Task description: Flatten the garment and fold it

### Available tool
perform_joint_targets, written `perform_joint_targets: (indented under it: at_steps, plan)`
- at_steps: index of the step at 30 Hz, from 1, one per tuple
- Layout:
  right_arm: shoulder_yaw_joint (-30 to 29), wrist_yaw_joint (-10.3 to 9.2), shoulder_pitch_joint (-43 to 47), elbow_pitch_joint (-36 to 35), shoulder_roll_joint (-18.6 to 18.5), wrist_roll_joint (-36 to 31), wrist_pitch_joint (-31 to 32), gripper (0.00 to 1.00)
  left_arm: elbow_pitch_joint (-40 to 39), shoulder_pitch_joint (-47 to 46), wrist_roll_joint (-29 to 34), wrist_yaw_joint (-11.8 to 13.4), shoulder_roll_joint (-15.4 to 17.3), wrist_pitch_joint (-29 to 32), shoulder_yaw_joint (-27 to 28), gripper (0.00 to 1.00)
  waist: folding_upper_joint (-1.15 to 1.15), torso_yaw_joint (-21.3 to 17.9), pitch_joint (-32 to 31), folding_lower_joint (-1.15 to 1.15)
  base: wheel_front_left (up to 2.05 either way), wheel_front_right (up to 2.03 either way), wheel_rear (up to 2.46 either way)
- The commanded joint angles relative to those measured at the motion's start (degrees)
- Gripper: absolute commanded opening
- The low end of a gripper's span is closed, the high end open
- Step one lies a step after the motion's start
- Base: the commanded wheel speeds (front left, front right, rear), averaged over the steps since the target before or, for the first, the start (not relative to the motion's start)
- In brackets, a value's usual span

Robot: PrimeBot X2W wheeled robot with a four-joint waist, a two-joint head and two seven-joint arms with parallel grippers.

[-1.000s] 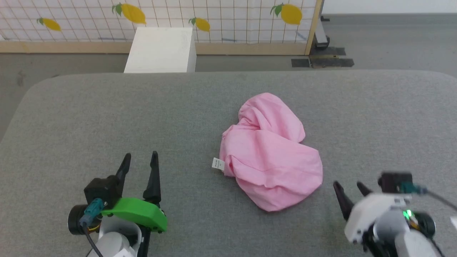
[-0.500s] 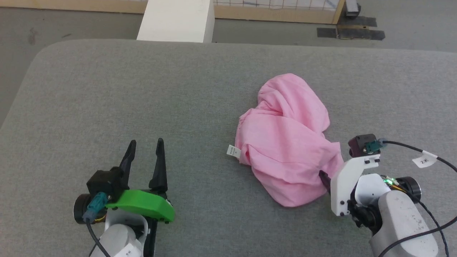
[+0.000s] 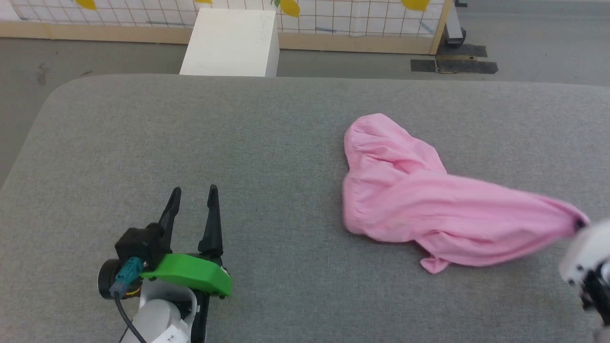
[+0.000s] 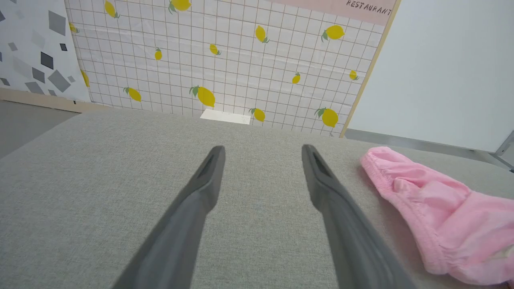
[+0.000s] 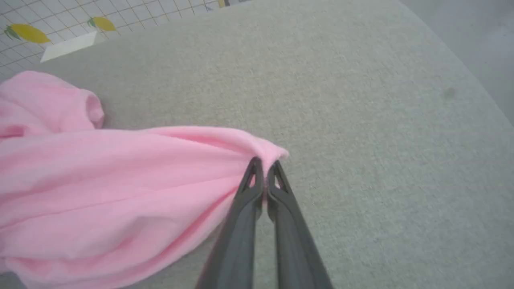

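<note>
Nearest to me, I am holding the left gripper (image 3: 194,189) high over the padded table (image 3: 238,143), its two long dark fingers standing wide apart with nothing between them and well clear of the cloth. On the other side, I am pinching with the right gripper (image 5: 265,161): its tips are pressed together on a small fold at one end of the garment (image 3: 429,209), and the fabric is bunching into a tight pink knot right at the pinch.

I judge that I am working on the flattening step, drawing one end out toward the robot's right so the heap opens up. The garment is lying on the table right of centre, running as a long tapering drape from the gripped point back to a rounded mound. It is looking soft and thin, a light pink cotton with shallow lengthwise creases, a loose flap hanging at its near edge, and a gathered, stitched rim curling at the far end.

Next, I am thinking the left gripper needs to reach across to that gathered rim and take a clean single layer, so that both arms can spread the cloth between them; grabbing two layers would be locking the twist in.

The table is showing a fine grey weave with rounded corners. Beyond it, a plain white box (image 3: 231,43) is standing on the floor before a gridded panel (image 4: 241,60) printed with lemons.
</note>
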Motion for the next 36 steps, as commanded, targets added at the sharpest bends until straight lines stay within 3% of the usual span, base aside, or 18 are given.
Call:
perform_joint_targets:
  at_steps: [1, 5, 7, 14, 18, 21, 22, 24, 29, 36]
  plan:
    - [-2.4, -0.08, 2.5, -0.2, 0.0, -0.8, 1.1, 0.0, 0.2, 0.3, 0.3, -0.4, -0.3, -0.4, 0.1, 1.0, 0.0, -0.2, -0.2, 0.0, 0.0, 0.0, 0.0]
    - [-3.2, -0.08, 6.4, 2.1, 0.1, -0.1, 4.6, 0.0, 1.0, 1.1, 0.0, -0.8, -0.3, -0.4, 0.2, 1.0, 0.0, -1.4, -0.3, 0.0, 0.0, 0.0, 0.0]
    - [-3.0, -0.08, 6.4, 2.8, 0.1, 1.6, 3.0, 1.0, 1.4, 1.2, -0.1, -1.0, -0.4, -0.4, -0.1, 1.0, 0.0, -1.9, -0.3, 0.0, 0.0, 0.0, 0.0]
    - [-2.4, -0.08, 4.9, 0.1, 0.1, 7.0, -7.8, 1.0, 1.1, -0.1, -2.4, -1.5, -2.0, 2.3, -0.8, 1.0, 0.0, -4.0, -1.3, 0.0, 0.0, 0.0, 0.0]
    - [-1.6, -0.08, 6.3, -2.7, 0.1, 9.9, -12.0, 1.0, -0.8, -3.8, -5.0, -2.6, -4.3, 7.3, -3.0, 1.0, 0.0, -5.8, -1.1, 0.0, 0.0, 0.0, 0.0]
    - [0.5, -0.08, 8.0, -3.8, 0.1, 12.3, -13.7, 1.0, 0.8, -7.1, -6.9, -3.9, -5.8, 18.4, -8.6, 1.0, 0.0, -7.5, -0.5, 0.0, 0.0, 0.0, 0.0]
    - [2.6, -0.08, 9.2, -3.7, 0.1, 14.4, -15.0, 1.0, 5.4, -11.1, -8.0, -3.5, -6.7, 32.8, -15.1, 1.0, 0.0, -10.0, 0.9, 0.0, 0.0, 0.0, 0.0]
    - [3.5, -0.08, 9.2, -3.4, 0.1, 15.0, -15.5, 1.0, 7.6, -13.1, -7.1, -2.9, -6.8, 37.0, -17.0, 1.0, 0.0, -11.4, 1.9, 0.0, 0.0, 0.0, 0.0]
    - [4.3, -0.08, 9.0, -2.6, 0.1, 15.7, -16.5, 1.0, 11.8, -16.1, -5.4, -2.0, -6.2, 39.8, -18.3, 1.0, 0.0, -13.5, 3.8, 0.0, 0.0, 0.0, 0.0]
    - [5.0, -0.08, 8.3, -1.6, 0.1, 16.1, -18.0, 1.0, 15.9, -17.1, -5.1, -2.0, -5.4, 39.1, -18.4, 1.0, 0.0, -14.0, 5.3, 0.0, 0.0, 0.0, 0.0]
